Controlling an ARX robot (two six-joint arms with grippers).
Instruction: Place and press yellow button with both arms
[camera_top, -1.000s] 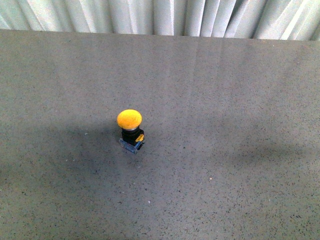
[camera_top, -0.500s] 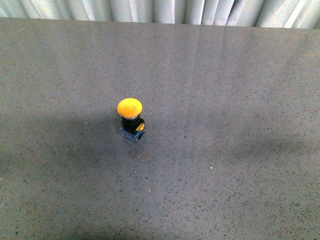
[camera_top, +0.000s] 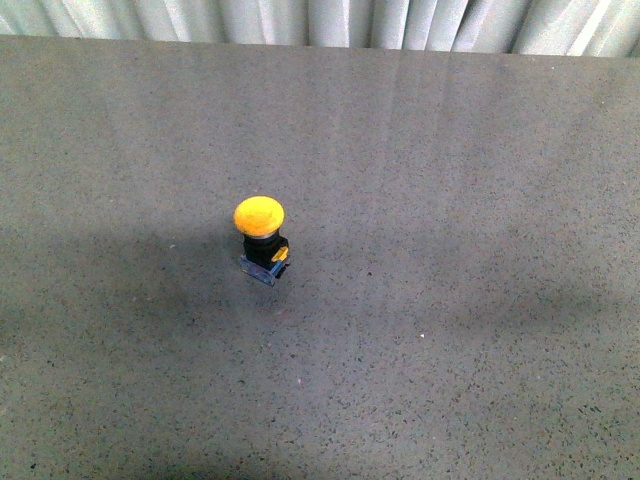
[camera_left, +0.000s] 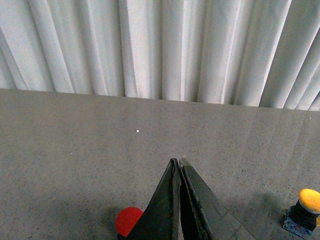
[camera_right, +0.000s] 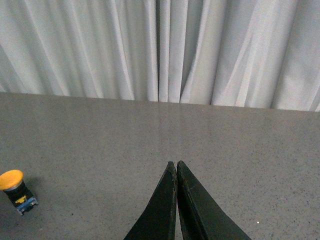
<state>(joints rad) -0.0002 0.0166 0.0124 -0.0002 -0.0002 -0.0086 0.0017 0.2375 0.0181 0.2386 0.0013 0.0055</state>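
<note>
The yellow button (camera_top: 260, 237) stands upright on the grey table, a domed yellow cap on a black body with a blue base and small yellow tab. It also shows in the left wrist view (camera_left: 304, 212) and in the right wrist view (camera_right: 16, 190). My left gripper (camera_left: 179, 162) is shut and empty, well apart from the button. My right gripper (camera_right: 175, 164) is shut and empty, also well apart from it. Neither arm shows in the front view.
A red round object (camera_left: 129, 221) lies on the table beside my left gripper, partly hidden by the fingers. A white pleated curtain (camera_top: 330, 20) hangs along the table's far edge (camera_top: 320, 45). Grey speckled tabletop (camera_top: 450, 300) surrounds the button.
The front view shifted between one second ago and half a second ago, so the button and far edge sit higher in the picture. Since then nothing has visibly changed.
</note>
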